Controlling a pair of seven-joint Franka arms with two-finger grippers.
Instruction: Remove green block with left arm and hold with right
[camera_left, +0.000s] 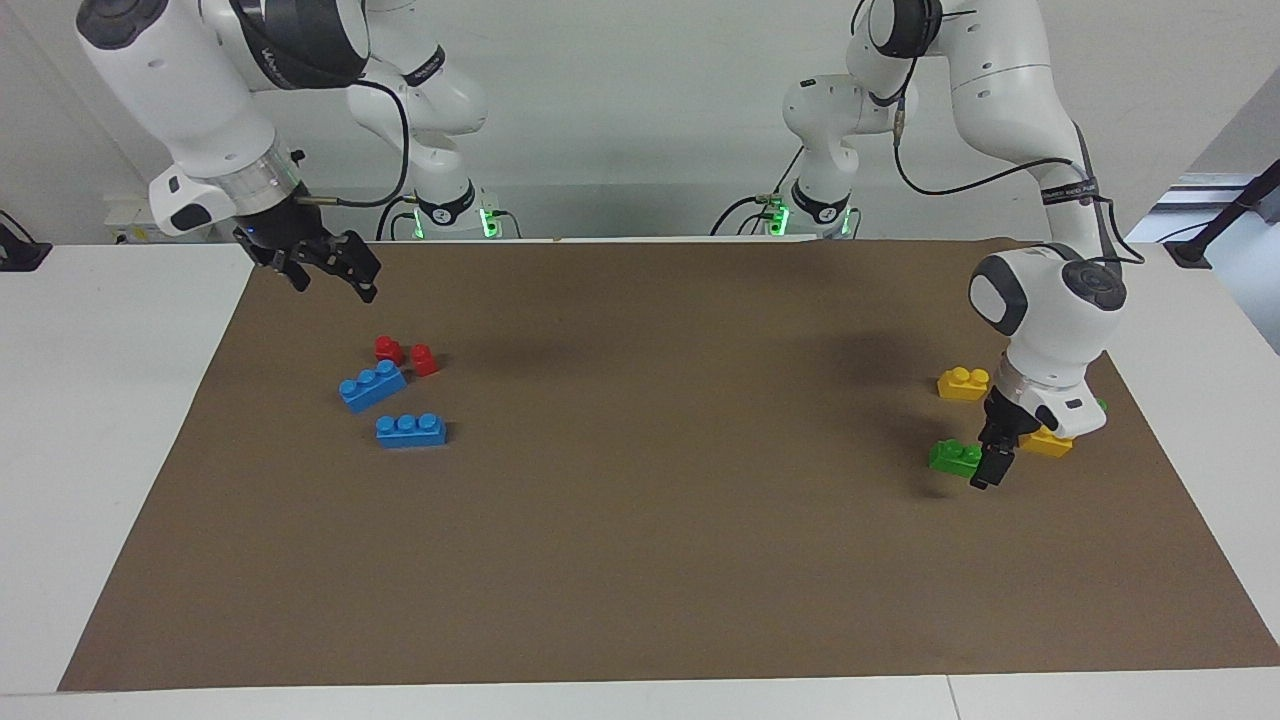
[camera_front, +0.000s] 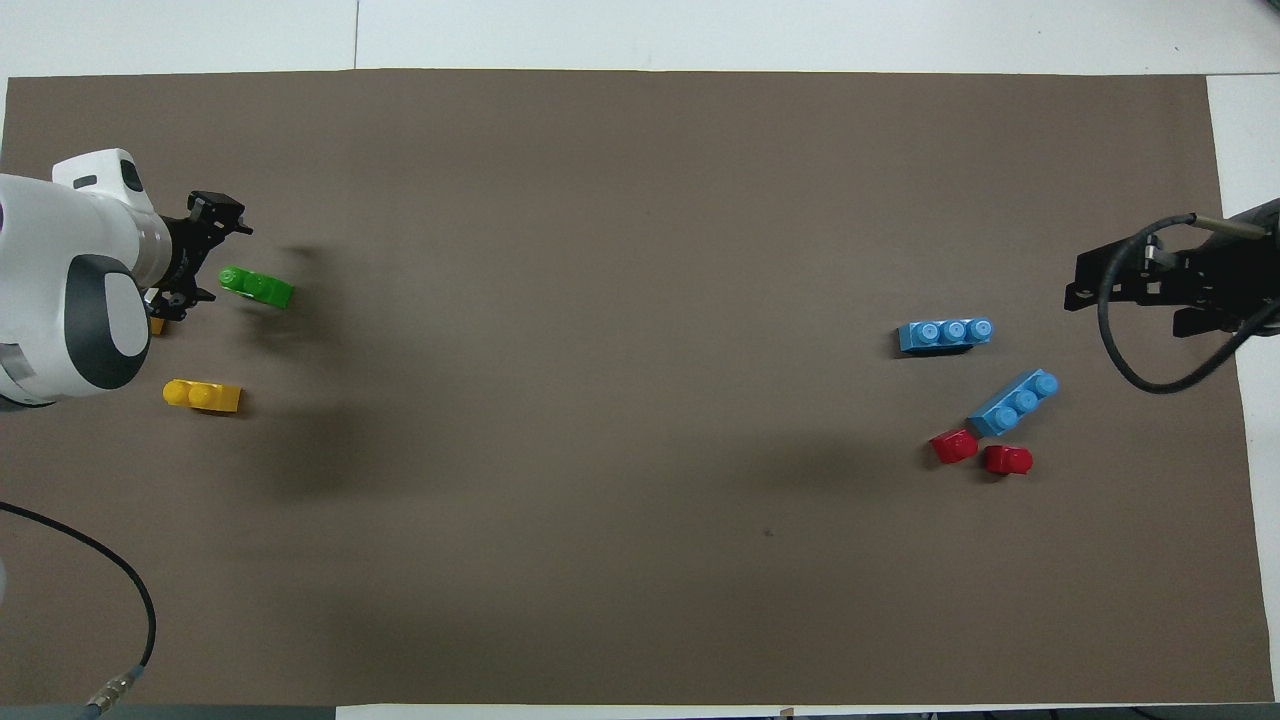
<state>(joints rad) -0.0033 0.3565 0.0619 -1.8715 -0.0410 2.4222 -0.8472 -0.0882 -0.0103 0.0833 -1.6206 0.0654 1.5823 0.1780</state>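
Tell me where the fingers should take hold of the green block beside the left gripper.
Probably across its two long flat side walls, below the studs, coming straight down from above: the green block is studs-up, with both long sides unobstructed.

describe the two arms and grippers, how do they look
Both arms are white and jointed, with dark grey segments and round grey joint caps. Each ends in a black two-finger gripper. The right gripper has a black cable loop at its wrist. The left gripper has none; a black cable runs along its upper arm.
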